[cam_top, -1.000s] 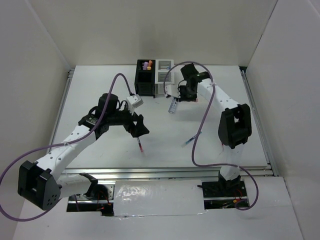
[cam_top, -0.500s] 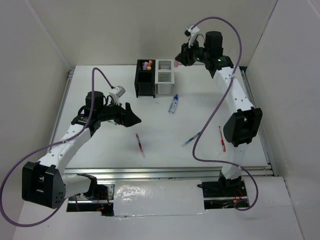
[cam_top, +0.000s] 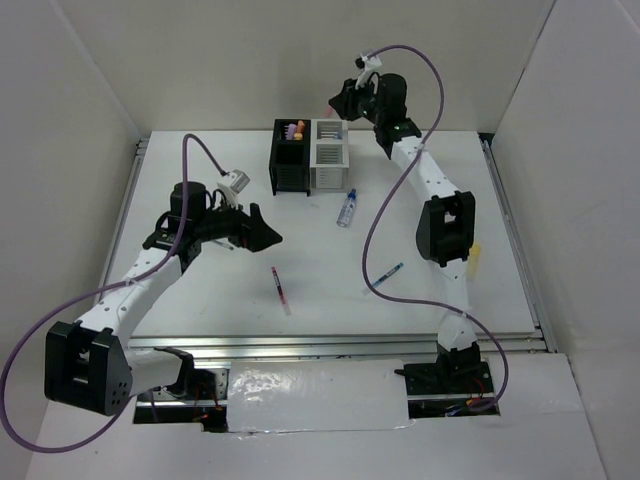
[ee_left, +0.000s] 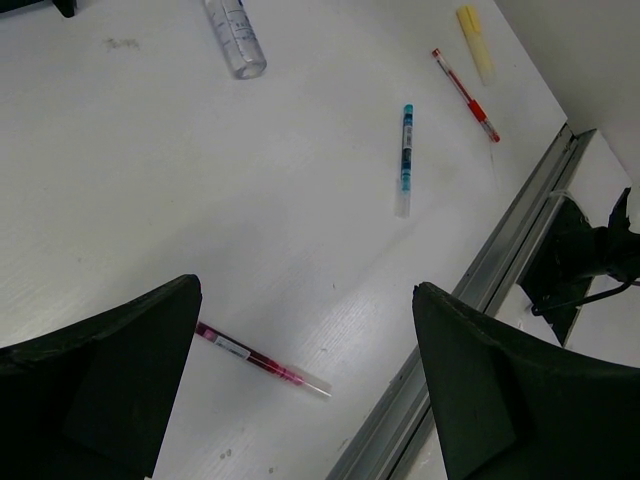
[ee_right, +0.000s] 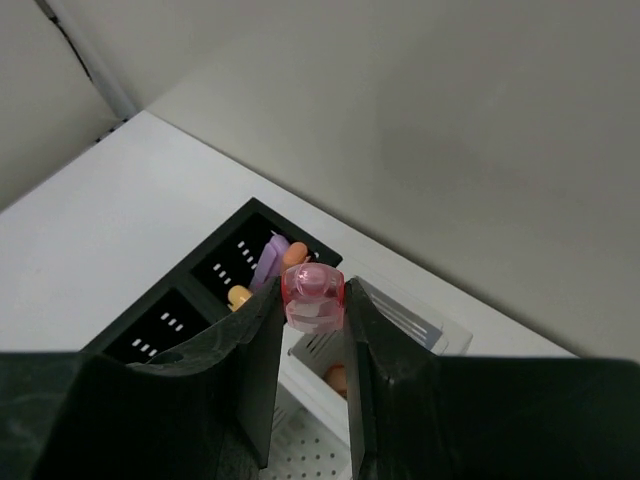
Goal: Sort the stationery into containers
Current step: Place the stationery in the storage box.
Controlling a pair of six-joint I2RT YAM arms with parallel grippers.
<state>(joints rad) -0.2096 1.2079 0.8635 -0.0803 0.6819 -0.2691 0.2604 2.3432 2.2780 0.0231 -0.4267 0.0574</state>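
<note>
The right hand (ee_right: 313, 312) pinches a stubby pink marker (ee_right: 313, 297) between its fingers, high over the far end of the white desk (cam_top: 505, 225). The marker's long axis points down toward the containers, so the wrist camera sees only its end.

It hangs roughly above the far end of the white slatted pen box, just right of the black slatted pen box (cam_top: 291, 165). By my reading the drop depends on shifting it squarely over one opening, or it may catch a wall.

The black box holds purple and orange markers (ee_right: 275, 262) in one cell, while its other cell looks bare. Something orange shows inside the white box, too hidden to name.

The left hand (cam_top: 265, 235) is spread wide, hovering just left of a thin red pen (ee_left: 260, 358), and is the nearer arm for it. A clear blue-capped tube (cam_top: 347, 208), a thin blue pen (cam_top: 388, 275) and a yellow marker (cam_top: 474, 255) lie loose to the right.
</note>
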